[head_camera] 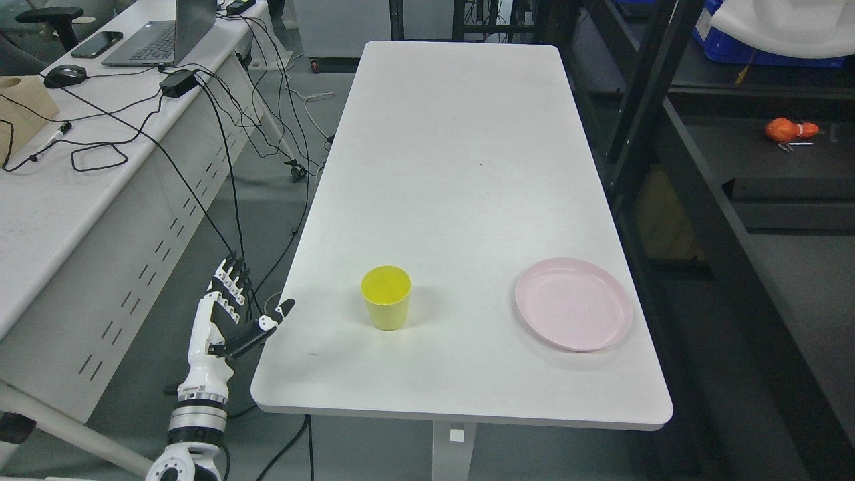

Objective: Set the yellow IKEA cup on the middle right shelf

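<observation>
Cup [386,297] right of open left hand [227,314]

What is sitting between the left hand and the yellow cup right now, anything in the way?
Nothing visible. The left hand, fingers open, is just off the white table's near left edge, and the yellow cup stands upright to its right with bare tabletop between them. The pink plate lies beyond the cup.

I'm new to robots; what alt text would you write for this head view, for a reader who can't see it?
A yellow cup stands upright near the front of a white table, with a pink plate to its right. The robot's left hand hovers open beside the table's left edge, holding nothing.
</observation>
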You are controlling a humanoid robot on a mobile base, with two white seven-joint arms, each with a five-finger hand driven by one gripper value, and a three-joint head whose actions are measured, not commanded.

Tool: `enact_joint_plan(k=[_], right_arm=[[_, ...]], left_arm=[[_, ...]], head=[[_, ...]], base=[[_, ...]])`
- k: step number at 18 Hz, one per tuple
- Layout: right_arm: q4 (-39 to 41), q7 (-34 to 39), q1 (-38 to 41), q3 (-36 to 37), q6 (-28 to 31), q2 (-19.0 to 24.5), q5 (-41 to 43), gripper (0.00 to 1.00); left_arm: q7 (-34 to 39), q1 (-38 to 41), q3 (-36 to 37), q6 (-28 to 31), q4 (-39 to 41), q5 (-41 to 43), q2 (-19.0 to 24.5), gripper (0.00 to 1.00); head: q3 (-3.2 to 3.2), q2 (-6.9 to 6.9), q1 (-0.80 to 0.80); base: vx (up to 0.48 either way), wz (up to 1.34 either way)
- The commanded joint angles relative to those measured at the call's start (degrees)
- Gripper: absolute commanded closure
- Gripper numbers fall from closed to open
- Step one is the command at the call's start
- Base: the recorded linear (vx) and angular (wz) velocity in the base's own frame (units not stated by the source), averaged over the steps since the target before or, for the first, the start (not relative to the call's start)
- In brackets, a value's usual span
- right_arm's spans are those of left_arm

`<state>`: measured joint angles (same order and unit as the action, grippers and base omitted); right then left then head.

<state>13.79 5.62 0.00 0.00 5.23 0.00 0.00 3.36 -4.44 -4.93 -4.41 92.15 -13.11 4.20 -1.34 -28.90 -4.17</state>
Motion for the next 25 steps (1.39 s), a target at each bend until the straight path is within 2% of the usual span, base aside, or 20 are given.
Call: enact_joint_plan(k=[1, 9, 13, 22, 25], right_arm=[[0.0, -12.3, 0.6, -1.0, 0.0, -1.0, 1.4, 0.01], [0.0, -12.3, 0.6, -1.0, 0.0, -1.0, 1.4, 0.01], [0.0, -12.3, 0.6, -1.0, 0.0, -1.0, 1.4, 0.01], [0.0, -12.3, 0.6, -1.0, 0.0, -1.0, 1.4, 0.01], [0.0, -12.3, 0.6, -1.0, 0.1, -1.0, 1.4, 0.01]], left_arm=[[-0.3, 0.6, 0.5, -0.1, -0.1, -0.1, -3.0, 0.01], [-0.3, -2.2, 1.8, 0.0, -0.3, -0.5, -3.2, 0.01], [-0.3, -2.5, 6.8, 0.0, -0.7, -3.6, -3.2, 0.01], [-0.3, -4.1, 18.8, -1.4, -1.1, -3.8, -3.2, 0.01], [-0.3, -4.1, 20.4, -1.3, -1.8, -3.8, -3.2, 0.01]], head=[[0.0, 0.0, 0.0], [0.0, 0.0, 0.0], [0.0, 0.0, 0.0], [0.0, 0.0, 0.0], [0.0, 0.0, 0.0]], base=[[0.0, 0.0], [0.0, 0.0], [0.0, 0.0], [0.017, 0.0], [0.049, 0.0]])
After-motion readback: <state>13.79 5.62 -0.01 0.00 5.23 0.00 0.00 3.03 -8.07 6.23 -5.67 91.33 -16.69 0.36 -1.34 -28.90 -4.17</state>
